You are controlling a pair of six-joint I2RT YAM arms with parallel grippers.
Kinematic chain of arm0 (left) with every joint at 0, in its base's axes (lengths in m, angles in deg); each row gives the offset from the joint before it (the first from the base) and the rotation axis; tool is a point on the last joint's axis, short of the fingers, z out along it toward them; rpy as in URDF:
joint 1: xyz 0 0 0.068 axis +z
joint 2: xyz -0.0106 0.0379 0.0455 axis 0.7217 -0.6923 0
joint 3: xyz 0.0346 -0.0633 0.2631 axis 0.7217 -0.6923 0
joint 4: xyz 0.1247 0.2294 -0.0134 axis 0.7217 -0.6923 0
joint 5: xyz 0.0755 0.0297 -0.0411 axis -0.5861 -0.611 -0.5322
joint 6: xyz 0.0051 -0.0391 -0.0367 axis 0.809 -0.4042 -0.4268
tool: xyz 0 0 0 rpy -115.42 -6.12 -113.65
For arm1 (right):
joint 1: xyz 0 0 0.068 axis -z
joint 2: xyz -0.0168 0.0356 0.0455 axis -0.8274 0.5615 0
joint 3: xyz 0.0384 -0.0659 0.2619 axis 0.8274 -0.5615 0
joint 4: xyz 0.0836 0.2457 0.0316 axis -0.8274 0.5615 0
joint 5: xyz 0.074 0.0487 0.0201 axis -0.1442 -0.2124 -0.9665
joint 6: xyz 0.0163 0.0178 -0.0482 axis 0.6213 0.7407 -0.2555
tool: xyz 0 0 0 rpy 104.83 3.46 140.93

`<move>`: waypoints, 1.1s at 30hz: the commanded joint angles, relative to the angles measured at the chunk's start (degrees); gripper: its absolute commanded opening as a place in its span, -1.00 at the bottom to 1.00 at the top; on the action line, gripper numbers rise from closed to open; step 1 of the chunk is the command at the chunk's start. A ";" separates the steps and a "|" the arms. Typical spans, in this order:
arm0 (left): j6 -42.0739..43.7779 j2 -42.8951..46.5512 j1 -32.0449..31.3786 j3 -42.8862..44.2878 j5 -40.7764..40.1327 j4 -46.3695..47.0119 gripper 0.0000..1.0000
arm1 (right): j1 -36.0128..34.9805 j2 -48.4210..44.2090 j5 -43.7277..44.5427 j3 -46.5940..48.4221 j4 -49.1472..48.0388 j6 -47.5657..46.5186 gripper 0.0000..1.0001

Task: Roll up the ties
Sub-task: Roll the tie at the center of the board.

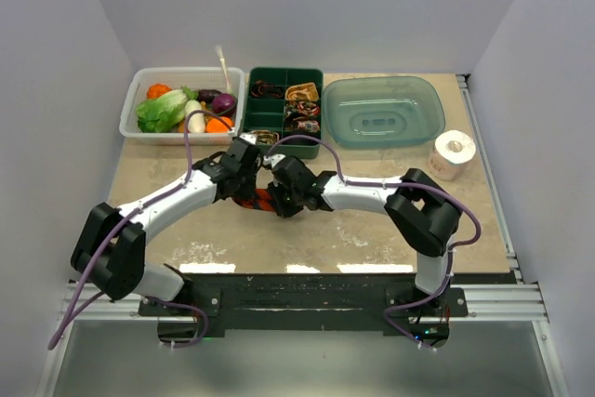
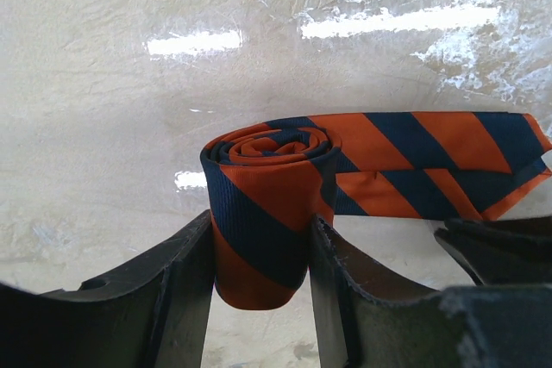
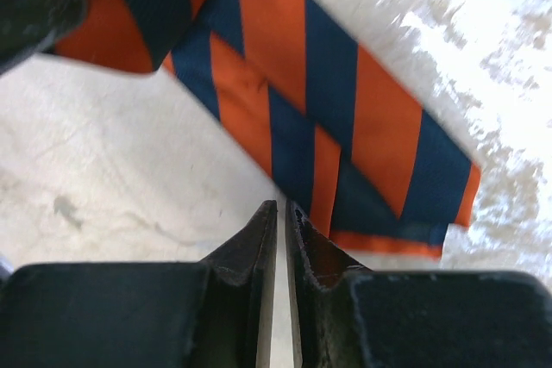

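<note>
The orange-and-dark-blue striped tie (image 2: 405,157) lies on the table, partly rolled into a coil (image 2: 267,187) at one end. My left gripper (image 2: 261,234) is shut on that coil, one finger (image 2: 185,260) on each side. The flat remainder runs right to the pointed end. My right gripper (image 3: 281,208) is shut with nothing between its jaws, its tips just short of the tie's flat part (image 3: 328,118). In the top view both grippers meet at the table's middle, left (image 1: 244,174) and right (image 1: 282,194), with a bit of tie (image 1: 258,200) between them. Small coiled ties (image 1: 302,92) sit in the green tray.
A green divided tray (image 1: 270,121) stands at the back middle. A clear bin of vegetables (image 1: 132,111) is at the back left, a teal plastic basin (image 1: 383,111) at the back right, and a white paper roll (image 1: 454,152) by the right edge.
</note>
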 commanded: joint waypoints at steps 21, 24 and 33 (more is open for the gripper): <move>-2.73 -13.96 -9.40 11.97 -21.30 -17.32 -0.05 | 10.82 -13.81 5.82 -7.85 0.13 3.57 -0.70; -4.58 -16.77 -10.81 14.08 -24.03 -19.88 -0.05 | 12.14 -14.60 5.83 -9.60 -0.13 3.57 -0.70; -10.28 -26.79 -16.88 20.32 -29.74 -26.20 -0.03 | 13.28 -14.33 4.16 -10.84 -1.36 3.66 -0.70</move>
